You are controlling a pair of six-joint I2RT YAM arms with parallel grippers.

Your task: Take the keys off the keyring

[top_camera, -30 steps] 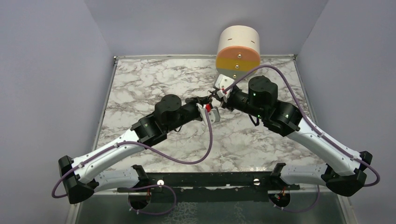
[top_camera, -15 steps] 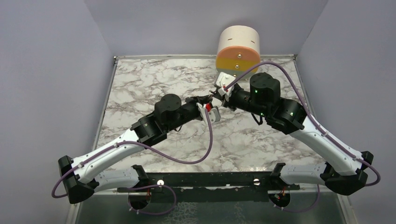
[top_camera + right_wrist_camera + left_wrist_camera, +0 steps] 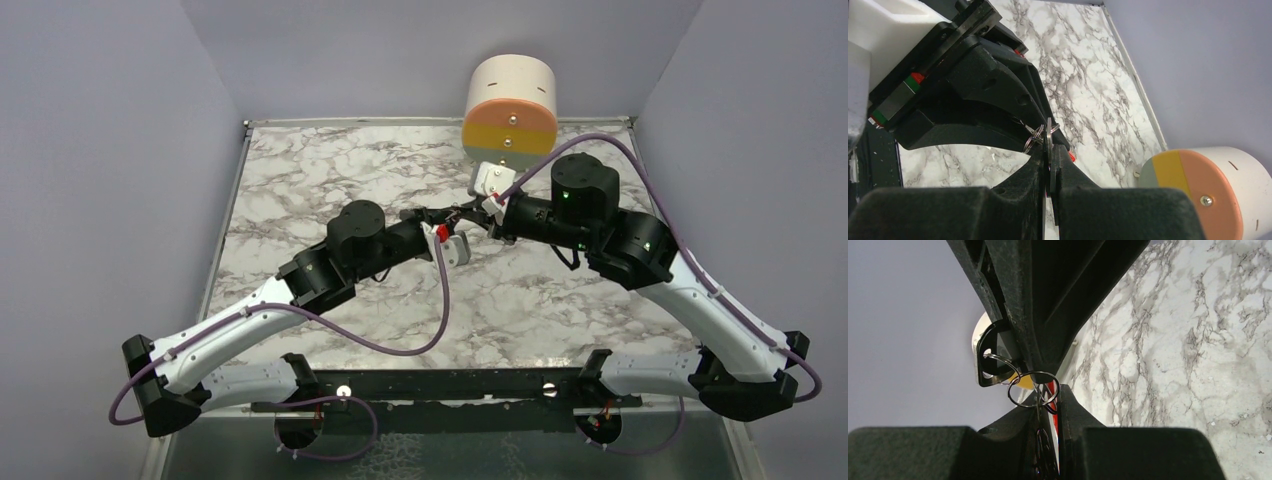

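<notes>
Both grippers meet above the middle of the marble table (image 3: 300,180). My left gripper (image 3: 1055,397) is shut on the keyring, with its red clip (image 3: 1052,392) and chain (image 3: 1044,450) squeezed between the fingers. A thin metal ring (image 3: 1020,391) sticks out above them. A dark-headed key (image 3: 989,362) hangs on a smaller ring (image 3: 1007,361). My right gripper (image 3: 1049,150) is shut on that key (image 3: 1049,131), seen edge-on, with the rings (image 3: 1034,136) just to its left. From above, the left gripper (image 3: 447,222) and right gripper (image 3: 470,213) nearly touch, and the red cable plug on the left gripper's camera shows below. No red-headed key is visible.
A white cylinder (image 3: 510,100) with an orange and yellow face hangs over the table's far edge, just behind the right wrist; it also shows at lower right in the right wrist view as the cylinder (image 3: 1208,195). Purple walls enclose the table on three sides.
The right arm's wrist and elbow have swung right and back, pulling its gripper slightly right. The left arm has barely shifted. Both grips stay shut.
</notes>
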